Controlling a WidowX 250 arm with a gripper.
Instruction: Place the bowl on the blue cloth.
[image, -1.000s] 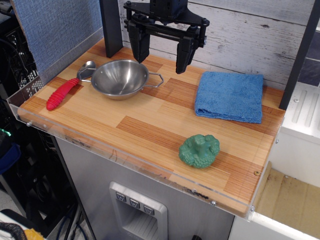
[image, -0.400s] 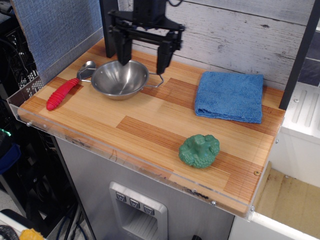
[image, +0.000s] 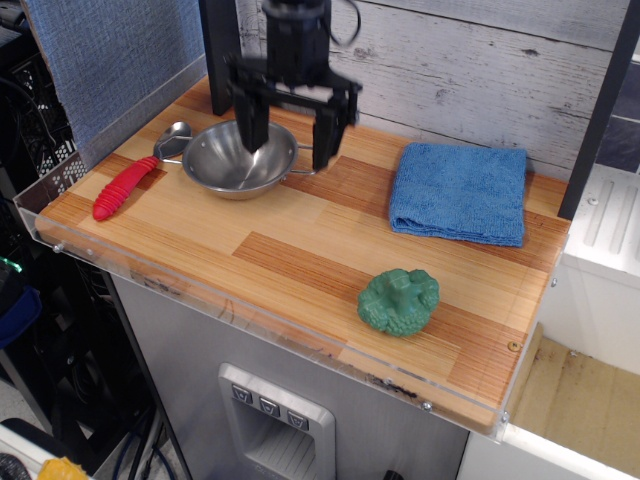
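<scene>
Sitting at the back left of the wooden tabletop (image: 300, 250), the stainless-steel bowl (image: 228, 163) rests upright and empty, with the red-handled spoon (image: 135, 180) just beside it on the left. I judge it light, rigid and slick: polished thin metal that could slide or tip if pinched off-centre. Its right rim looks to me like the best place to take hold, one finger inside and one outside; the thin wire loop handle there is mostly hidden behind the arm.

The blue cloth (image: 460, 190) lies flat, well apart to the right near the back wall, soft enough to cushion the bowl but perhaps let it rock. A green toy (image: 399, 300) sits near the front, clear of that path.

My gripper (image: 292, 125) hangs vertically from above, fingers pointing down and spread wide, holding nothing. One finger appears to be over the bowl's inside, the other just outside its right rim, straddling the edge.
</scene>
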